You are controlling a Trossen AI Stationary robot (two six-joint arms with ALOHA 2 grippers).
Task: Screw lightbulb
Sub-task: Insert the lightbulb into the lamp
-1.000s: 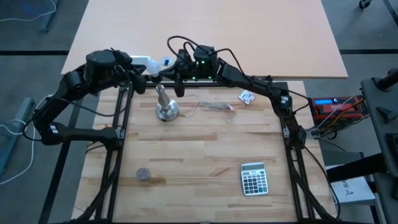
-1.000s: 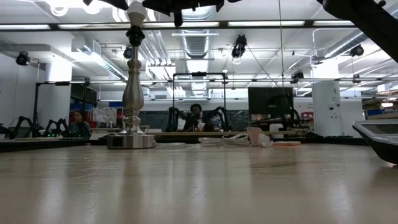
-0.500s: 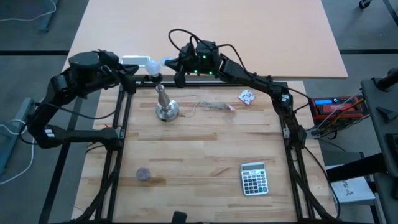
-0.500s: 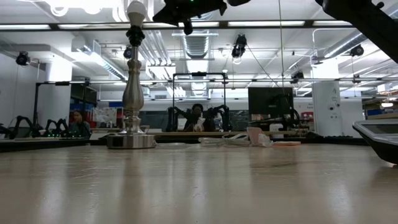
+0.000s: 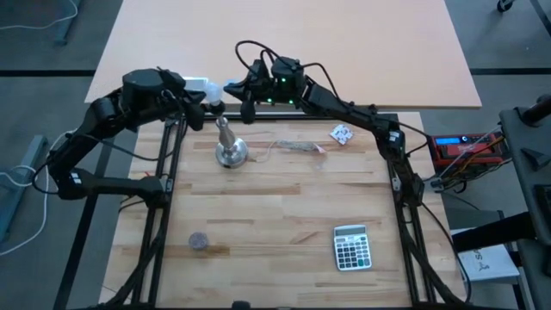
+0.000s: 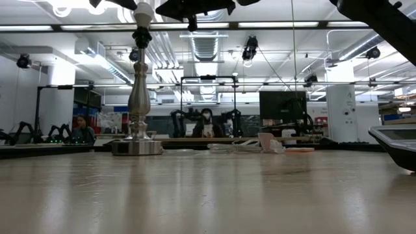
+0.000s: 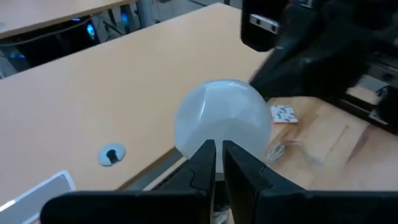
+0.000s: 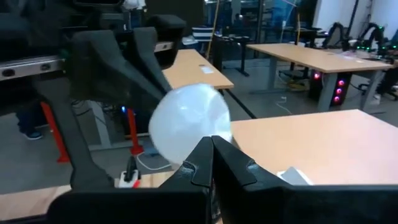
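Note:
The lightbulb (image 6: 143, 11), a small white frosted globe, sits upright on top of the silver stand (image 6: 137, 97), whose round base (image 5: 230, 155) rests on the table left of centre, toward the back. In the high view the lightbulb (image 5: 211, 96) lies between both grippers. My left gripper (image 7: 217, 149) is shut, with its tips right at the globe's left side (image 7: 205, 134). My right gripper (image 8: 210, 149) is also shut and points at the lightbulb (image 8: 189, 127) from the right. In the low view a gap shows between the right gripper (image 6: 192, 25) and the globe. My left gripper's shut fingertips (image 6: 130, 4) come at the globe's left side from the table's left, slanting a little downward. Whether they touch the glass I cannot tell. The bulb stands upright in the stand's socket (image 6: 141, 36).
A calculator (image 5: 351, 247) lies near the front right and a grey round disc (image 5: 199, 241) near the front left. A crumpled paper scrap (image 5: 342, 133) and a thin cord (image 5: 297, 146) lie right of the stand. Black frame rails (image 5: 164, 181) line both table sides.
My left gripper swung away from the bulb toward the table's left, then came back to the globe's left side. The bulb and stand have stayed in place.

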